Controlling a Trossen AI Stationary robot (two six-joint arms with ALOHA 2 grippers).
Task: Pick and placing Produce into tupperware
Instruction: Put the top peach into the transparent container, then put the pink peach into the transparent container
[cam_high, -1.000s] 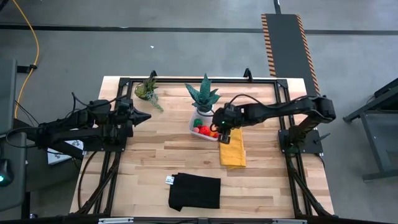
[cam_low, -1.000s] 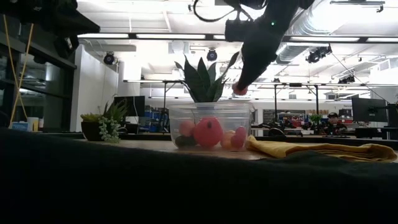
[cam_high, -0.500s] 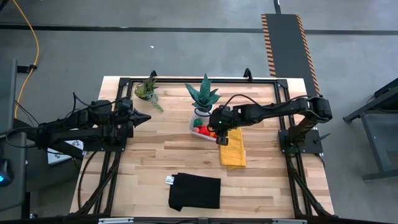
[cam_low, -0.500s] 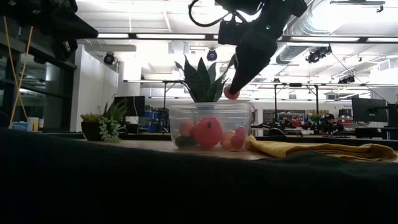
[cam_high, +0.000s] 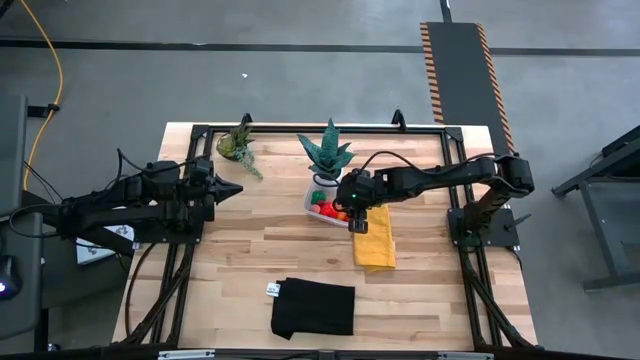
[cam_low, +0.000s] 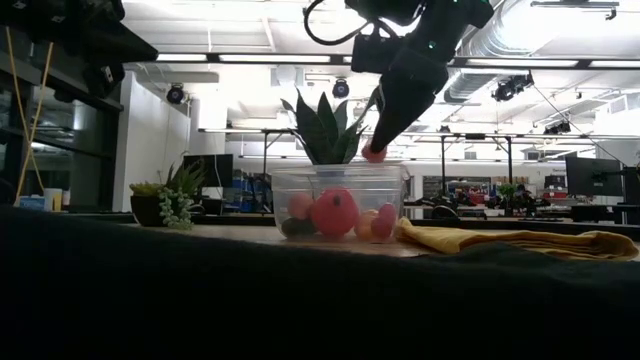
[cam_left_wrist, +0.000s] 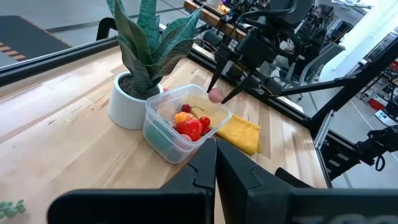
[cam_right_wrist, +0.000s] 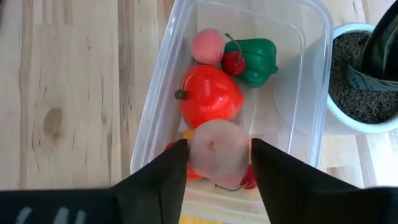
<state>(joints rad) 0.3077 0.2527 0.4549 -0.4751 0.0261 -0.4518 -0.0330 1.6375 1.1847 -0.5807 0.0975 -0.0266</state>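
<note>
The tupperware is a clear box standing on the wooden table by a white plant pot. It holds produce: a red tomato-like piece, a green pepper, a small pink piece and a cherry. My right gripper hangs over the box's near-right part, shut on a round pale pink piece. The low view shows that piece just above the box's rim. My left gripper waits shut over the table's left side. My right gripper pinches the round pink piece by its two opposite sides between its two fingers, at their free ends. The fingers slant down from the table's right side. The piece is lifted clear, just above the tupperware's rim and over the produce inside.
A spiky plant in a white pot stands right behind the tupperware. A small green plant lies at the far left. A yellow cloth lies to the right of the box and a black cloth near the front edge.
My right gripper has carried the pink piece a little toward the table's left and slightly down, from above the tupperware's right edge to over its inside. It still has the piece. The left arm has kept still.
</note>
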